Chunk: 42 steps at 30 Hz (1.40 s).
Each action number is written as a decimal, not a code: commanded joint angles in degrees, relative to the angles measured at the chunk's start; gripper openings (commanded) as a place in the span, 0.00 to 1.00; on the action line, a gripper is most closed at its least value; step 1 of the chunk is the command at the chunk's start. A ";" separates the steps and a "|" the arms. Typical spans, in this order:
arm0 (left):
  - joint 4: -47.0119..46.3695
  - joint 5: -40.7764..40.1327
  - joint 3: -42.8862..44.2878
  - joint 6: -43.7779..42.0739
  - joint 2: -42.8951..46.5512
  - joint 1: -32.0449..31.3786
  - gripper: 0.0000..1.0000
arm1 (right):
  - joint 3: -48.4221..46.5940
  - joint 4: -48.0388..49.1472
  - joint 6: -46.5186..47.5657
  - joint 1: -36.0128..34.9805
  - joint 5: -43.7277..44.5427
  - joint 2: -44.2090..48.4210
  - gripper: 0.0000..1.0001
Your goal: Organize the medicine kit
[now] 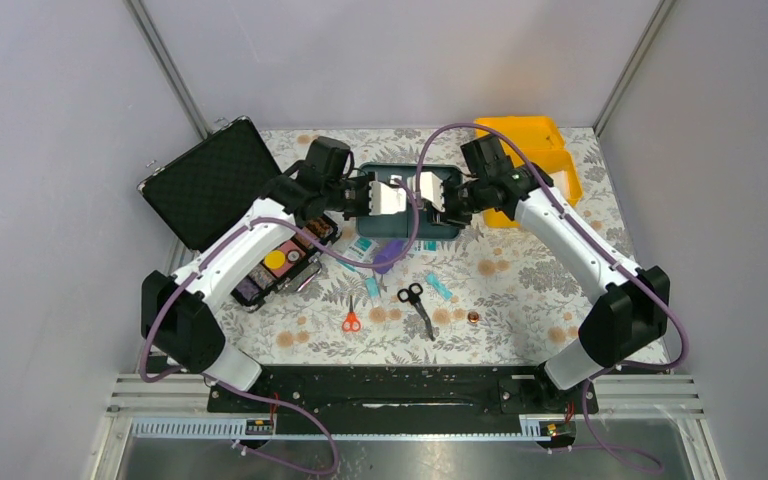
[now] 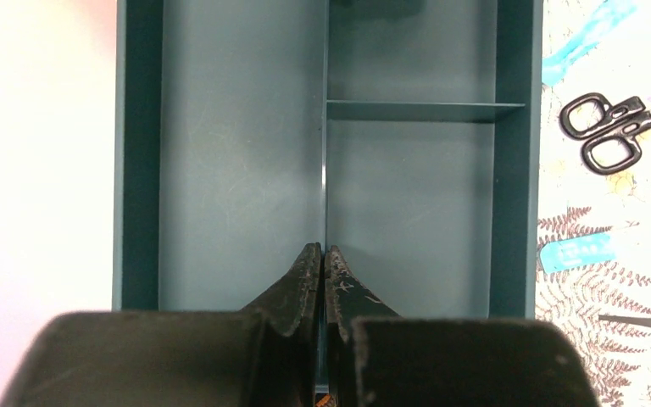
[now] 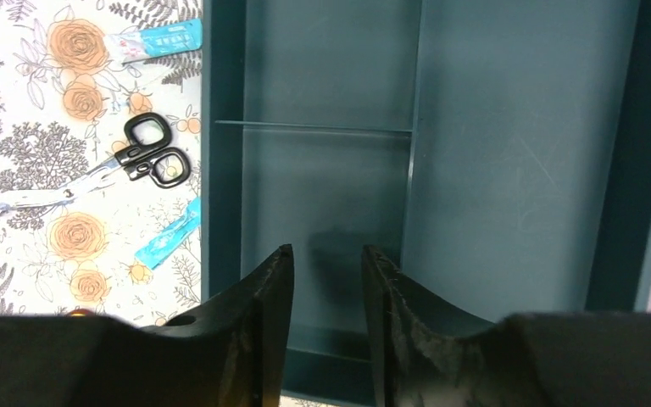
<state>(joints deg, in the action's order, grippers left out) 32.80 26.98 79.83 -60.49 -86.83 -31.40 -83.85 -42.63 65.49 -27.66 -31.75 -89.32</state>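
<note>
The teal divided inner tray [image 1: 405,222] lies out of the case on the floral cloth at the back middle. The yellow medicine kit case [image 1: 532,160] stands open behind my right arm. My left gripper [image 1: 362,195] is at the tray's left end. In the left wrist view it [image 2: 323,252] is shut above the tray's long middle divider [image 2: 324,170]. My right gripper [image 1: 450,200] is at the tray's right end. In the right wrist view it [image 3: 326,252] is open and empty over a small compartment of the tray [image 3: 509,170]. All compartments in view are empty.
An open black hard case [image 1: 215,180] with colourful rolls [image 1: 278,265] sits at the left. Black scissors [image 1: 416,302], orange scissors [image 1: 351,320], blue sachets [image 1: 439,287], a purple item [image 1: 390,252] and a small copper piece [image 1: 473,317] lie in front of the tray.
</note>
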 commanded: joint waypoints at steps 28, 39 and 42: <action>-13.95 4.49 -4.12 10.89 4.62 0.22 0.00 | 0.88 10.81 -0.49 -0.64 0.79 2.40 0.49; -23.98 2.23 -9.67 14.60 7.56 0.21 0.00 | 0.63 10.16 -0.63 -0.64 2.60 -0.13 0.24; -24.15 1.90 -9.59 15.65 7.46 0.35 0.00 | 0.79 10.21 -0.27 -0.64 3.56 -0.26 0.15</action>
<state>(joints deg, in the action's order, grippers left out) 17.30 28.88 70.02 -47.11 -82.61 -31.24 -82.32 -32.36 64.71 -27.77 -29.34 -89.12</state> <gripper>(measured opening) 0.013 0.180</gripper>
